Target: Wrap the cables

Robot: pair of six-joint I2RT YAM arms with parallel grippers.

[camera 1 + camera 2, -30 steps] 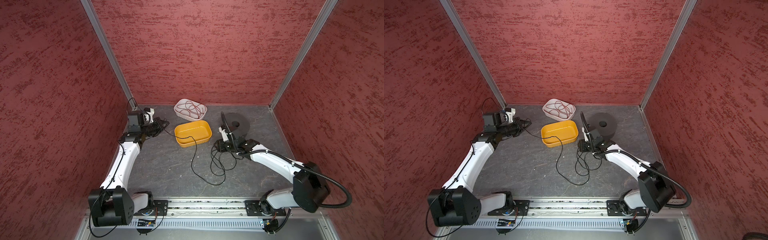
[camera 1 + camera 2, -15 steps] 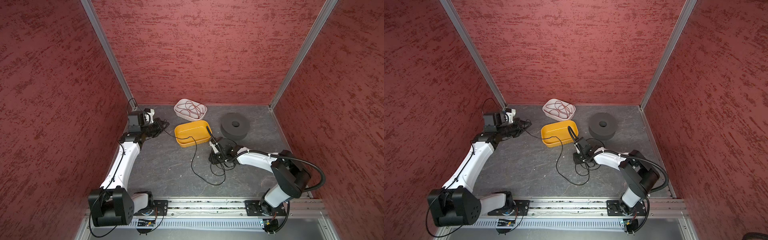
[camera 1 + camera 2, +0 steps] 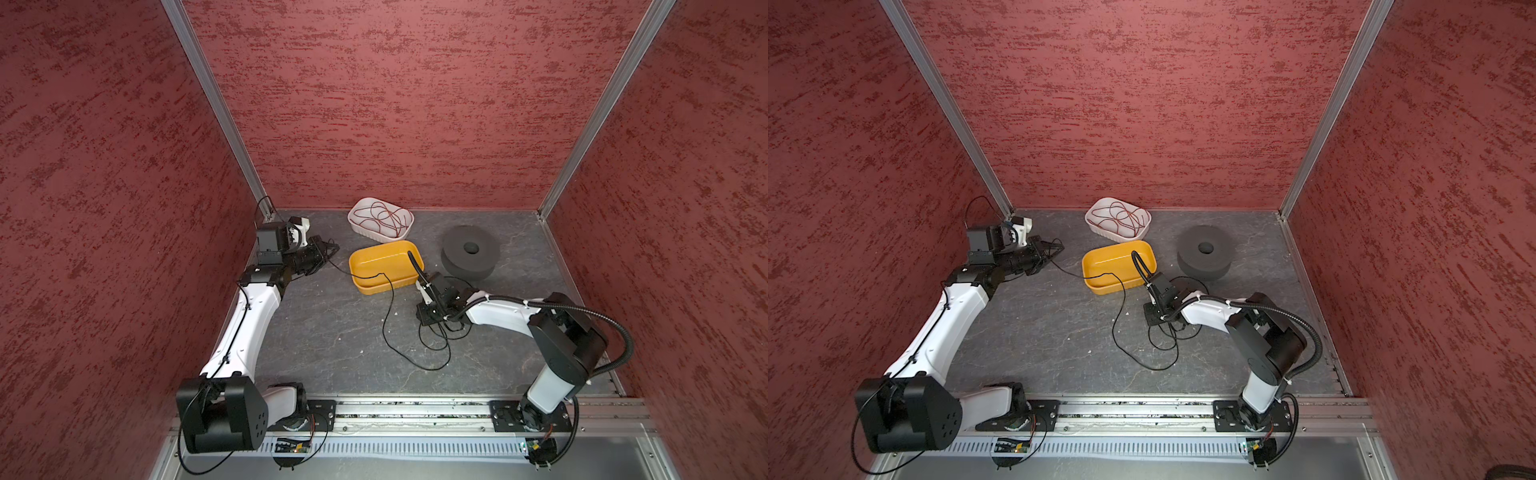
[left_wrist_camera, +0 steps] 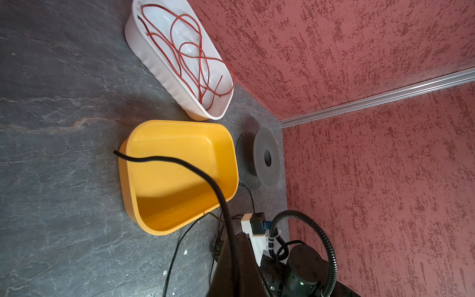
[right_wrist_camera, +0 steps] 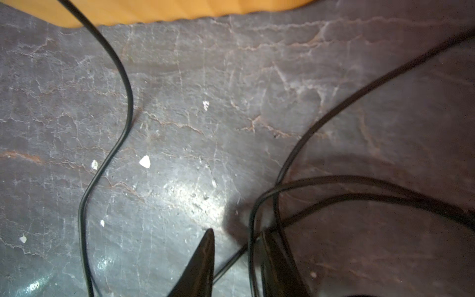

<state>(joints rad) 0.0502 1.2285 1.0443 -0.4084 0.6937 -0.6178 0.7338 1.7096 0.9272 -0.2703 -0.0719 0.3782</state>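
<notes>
The cable (image 3: 384, 316) is a thin black wire. It runs from my left gripper (image 3: 330, 249), over the front rim of the yellow tray (image 3: 358, 257), then down to loose loops (image 3: 436, 347) on the floor. My left gripper (image 4: 235, 239) is shut on the cable (image 4: 205, 174) near its end, and the free tip curls out past the jaws. My right gripper (image 3: 427, 318) points down at the loops. In the right wrist view its jaws (image 5: 239, 231) stand apart at the floor, with strands of the cable (image 5: 253, 246) running between the fingers.
A white tray (image 3: 360, 227) holding a red wire (image 3: 384, 216) stands at the back, behind the yellow tray (image 3: 1096, 259). A dark round spool (image 3: 469, 259) lies to the right of it. Red walls close in on three sides, and the rail runs along the front.
My right arm has swung left from beside the spool and come down over the cable loops, and its jaws have narrowed. The left arm has not moved.
</notes>
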